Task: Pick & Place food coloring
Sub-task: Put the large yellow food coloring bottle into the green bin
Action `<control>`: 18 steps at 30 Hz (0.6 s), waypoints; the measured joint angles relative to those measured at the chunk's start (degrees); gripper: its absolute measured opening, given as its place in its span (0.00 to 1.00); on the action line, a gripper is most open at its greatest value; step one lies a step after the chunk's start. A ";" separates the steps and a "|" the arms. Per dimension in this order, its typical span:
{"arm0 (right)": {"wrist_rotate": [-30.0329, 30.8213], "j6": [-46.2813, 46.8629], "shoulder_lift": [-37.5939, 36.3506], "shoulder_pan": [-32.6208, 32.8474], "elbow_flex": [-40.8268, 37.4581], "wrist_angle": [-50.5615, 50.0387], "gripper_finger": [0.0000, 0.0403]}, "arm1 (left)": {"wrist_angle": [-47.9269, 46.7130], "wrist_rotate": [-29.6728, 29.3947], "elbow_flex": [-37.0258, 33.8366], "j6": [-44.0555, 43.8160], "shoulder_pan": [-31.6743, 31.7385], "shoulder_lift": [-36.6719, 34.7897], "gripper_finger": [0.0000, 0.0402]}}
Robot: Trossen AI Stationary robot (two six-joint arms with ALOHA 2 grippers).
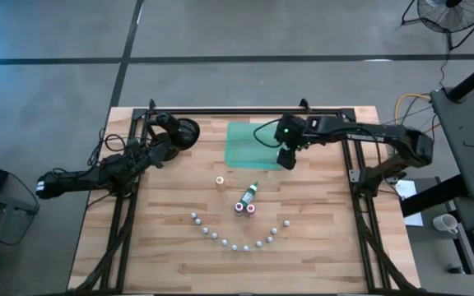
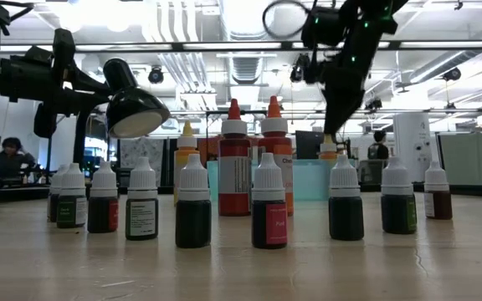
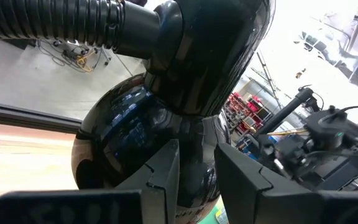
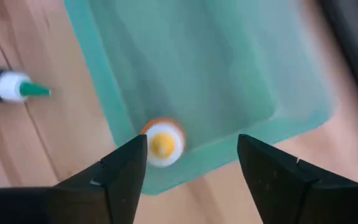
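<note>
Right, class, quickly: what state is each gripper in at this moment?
Left gripper: fingers slightly apart, holding nothing, parked by the table's back-left corner.
Right gripper: open, empty, above the green tray with a yellow-orange bottle inside.

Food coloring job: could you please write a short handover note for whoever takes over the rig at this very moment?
Right gripper: open, empty, hovering over the near edge of the green tray.
Left gripper: parked at the table's back left, away from the bottles.
Done: one orange-capped bottle stands upright inside the tray, against its wall.
Left, all on the bare wood: a lone upright bottle, the green bottle lying on its side, the red and pink pair, and the arc of small white-capped bottles.
</note>
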 joint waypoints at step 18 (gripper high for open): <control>-0.11 0.64 -5.35 0.71 2.04 11.85 0.59 | 6.36 -4.96 -0.10 -12.86 0.02 0.28 0.20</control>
